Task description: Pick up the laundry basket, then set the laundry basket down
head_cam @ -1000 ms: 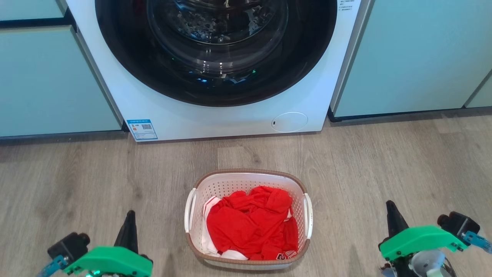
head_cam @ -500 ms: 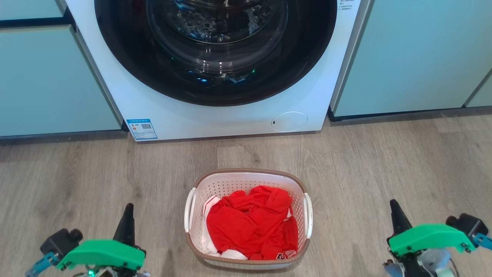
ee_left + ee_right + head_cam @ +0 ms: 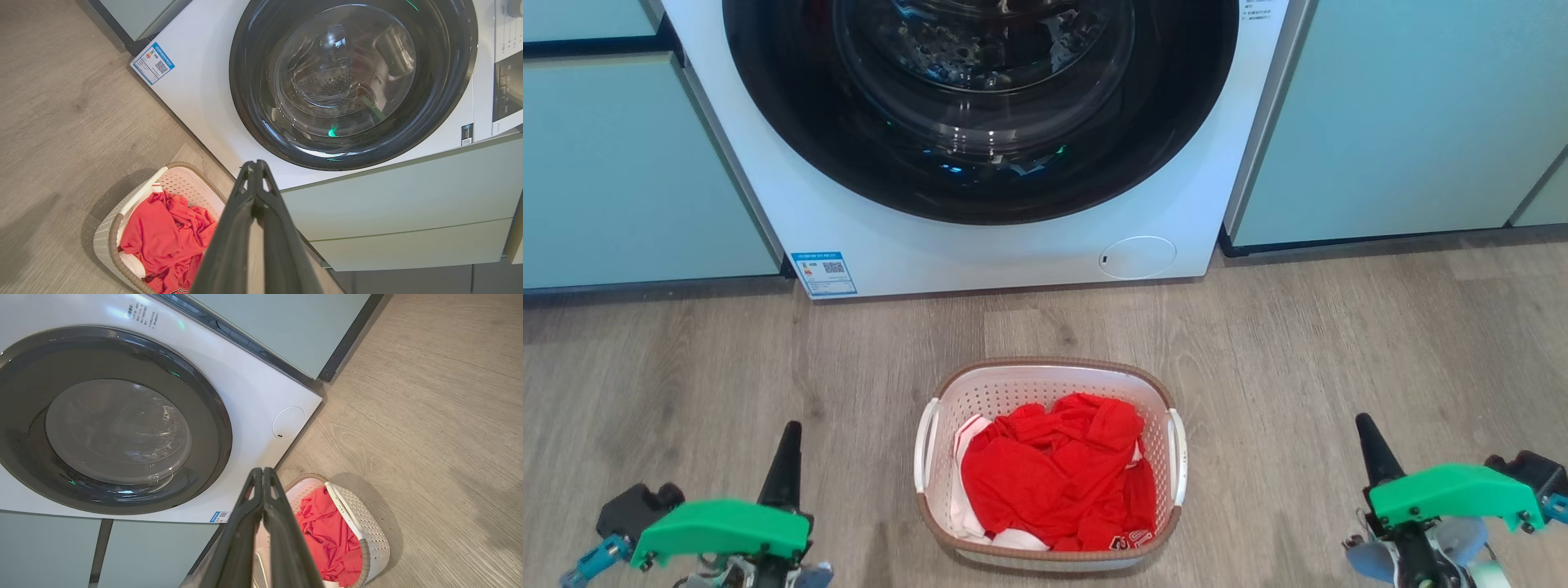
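While it sits on the wood floor (image 3: 686, 367) at the washing machine's (image 3: 980, 245) 6 o'clock, the laundry basket (image 3: 1013, 394) holds heaped red clothing (image 3: 1054, 474). Left hand (image 3: 788, 433) hovers at the basket's 9 o'clock, right hand (image 3: 1364, 425) at 3 o'clock, both well apart from it. Each is clenched, fingers pressed together, grasping nothing.

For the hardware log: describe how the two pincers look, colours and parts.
The left pincer and right pincer match: long dark fingers tapering to a point, under a bright green moulded cover. A black boxy module sits at each cover's outer side, with a small blue fitting beyond it.
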Controlling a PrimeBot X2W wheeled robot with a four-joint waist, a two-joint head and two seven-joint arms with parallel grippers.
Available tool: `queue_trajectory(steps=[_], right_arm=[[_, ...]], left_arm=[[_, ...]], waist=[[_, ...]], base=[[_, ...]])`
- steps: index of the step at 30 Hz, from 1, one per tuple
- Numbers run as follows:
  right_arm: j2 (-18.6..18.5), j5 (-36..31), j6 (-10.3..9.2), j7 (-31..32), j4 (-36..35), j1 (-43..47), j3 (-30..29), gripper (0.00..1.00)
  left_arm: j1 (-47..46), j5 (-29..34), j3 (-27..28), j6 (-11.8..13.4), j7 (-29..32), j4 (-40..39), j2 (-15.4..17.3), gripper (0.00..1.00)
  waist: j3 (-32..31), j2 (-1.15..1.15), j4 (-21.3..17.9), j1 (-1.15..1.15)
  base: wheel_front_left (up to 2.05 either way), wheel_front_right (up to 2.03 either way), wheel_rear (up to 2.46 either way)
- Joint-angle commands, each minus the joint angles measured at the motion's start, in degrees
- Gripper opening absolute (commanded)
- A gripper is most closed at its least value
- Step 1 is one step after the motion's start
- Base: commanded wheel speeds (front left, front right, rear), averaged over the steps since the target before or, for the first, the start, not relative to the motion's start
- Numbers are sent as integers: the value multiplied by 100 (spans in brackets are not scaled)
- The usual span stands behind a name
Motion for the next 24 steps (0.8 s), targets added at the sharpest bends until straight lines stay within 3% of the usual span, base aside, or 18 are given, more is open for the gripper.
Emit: queue_trajectory(steps=[1, 24], right_arm=[[-99, 159, 17, 35, -227, -304, 31, 0], [-102, 1588, 22, 418, -337, -409, -203, 0]], left_arm=[[-372, -164, 202, -56, 31, -145, 89, 0], [-657, -1697, 486, -268, 421, -72, 81, 0]], waist=[[1, 0, 0, 0], [17, 0, -6, 0]], base=[[0, 0, 0], [0, 0, 0]])
